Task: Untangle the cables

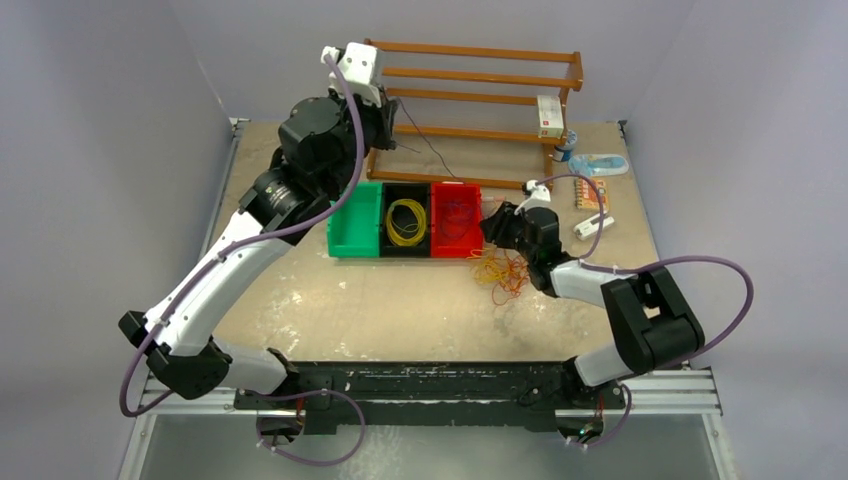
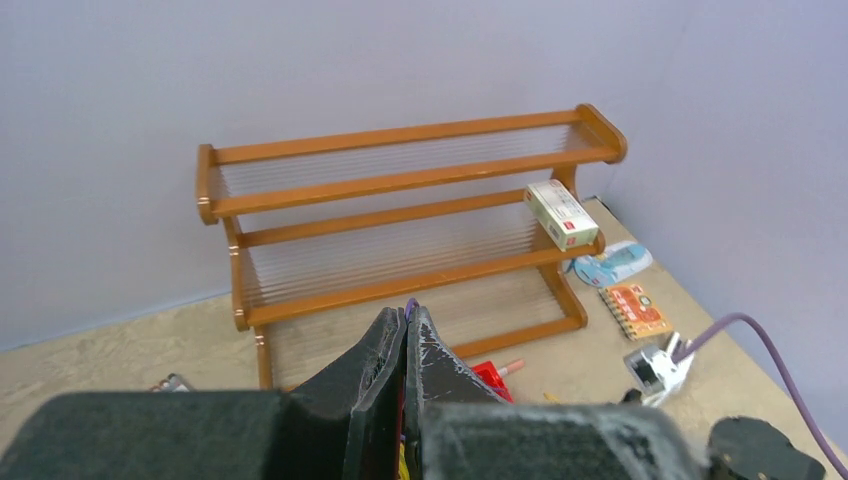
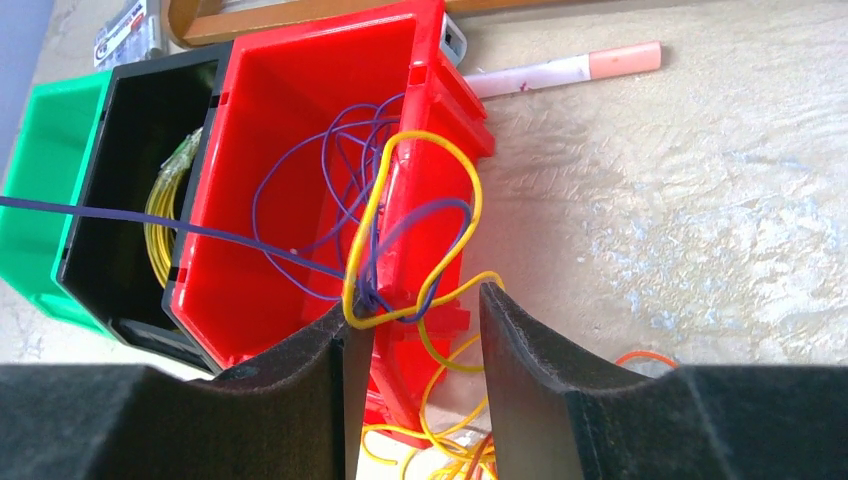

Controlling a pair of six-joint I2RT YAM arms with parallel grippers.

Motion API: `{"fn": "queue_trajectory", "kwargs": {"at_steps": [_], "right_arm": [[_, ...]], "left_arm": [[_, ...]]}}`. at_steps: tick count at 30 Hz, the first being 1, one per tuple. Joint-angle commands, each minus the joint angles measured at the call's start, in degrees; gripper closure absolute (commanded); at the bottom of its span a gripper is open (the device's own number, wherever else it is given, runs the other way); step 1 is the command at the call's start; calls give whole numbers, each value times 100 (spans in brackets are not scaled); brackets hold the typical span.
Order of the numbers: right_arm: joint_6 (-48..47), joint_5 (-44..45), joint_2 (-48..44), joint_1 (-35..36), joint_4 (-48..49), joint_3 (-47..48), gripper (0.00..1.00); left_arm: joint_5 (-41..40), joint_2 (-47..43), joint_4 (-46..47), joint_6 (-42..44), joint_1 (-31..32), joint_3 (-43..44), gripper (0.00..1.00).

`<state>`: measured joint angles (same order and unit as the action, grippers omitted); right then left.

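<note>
While the left arm (image 1: 230, 260) stands raised over the back of the bench (image 1: 400, 310), before the wooden rack (image 1: 470, 75), the left gripper (image 2: 407, 318) has its jaws pressed together on a purple cable (image 3: 110, 215) that runs taut down into the red bin (image 3: 300, 100). The right gripper (image 3: 418, 300) sits low at that bin's right wall, jaws partly apart around a knot where a yellow loop (image 3: 470, 190) crosses purple strands draped over the wall. A green bin (image 3: 40, 150), black bin (image 3: 130, 120) and the red bin stand touching in a row. The black bin holds a yellow coil (image 1: 405, 222). Loose orange and yellow cables (image 1: 500, 272) lie on the bench just beside the red bin. A white-and-pink marker (image 3: 560, 68) lies near.
</note>
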<state>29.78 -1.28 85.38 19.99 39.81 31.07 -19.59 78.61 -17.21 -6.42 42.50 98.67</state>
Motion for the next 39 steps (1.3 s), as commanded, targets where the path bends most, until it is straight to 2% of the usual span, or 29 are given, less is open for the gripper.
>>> {"fn": "queue_trajectory", "kwargs": {"at_steps": [1,10,18,30,34,39], "right_arm": [[176,365,-291,20,66,-209,56],[221,660,-436,14,-72,-352,55],[318,711,-433,14,-59,-482,56],[742,1132,-177,9,-160,-601,65],[721,943,-134,14,126,-668,65],[405,264,-251,14,780,-700,65]], "left_arm": [[-601,-483,598,188,-25,62,100],[-1476,-1249,1460,304,-24,-653,100],[-1503,-1335,1509,359,-26,-733,100],[-2257,-1718,1901,710,-23,-1010,100],[-2436,-1914,2164,780,-24,-1233,100],[-2297,-1919,2137,748,-23,-1298,100]]}}
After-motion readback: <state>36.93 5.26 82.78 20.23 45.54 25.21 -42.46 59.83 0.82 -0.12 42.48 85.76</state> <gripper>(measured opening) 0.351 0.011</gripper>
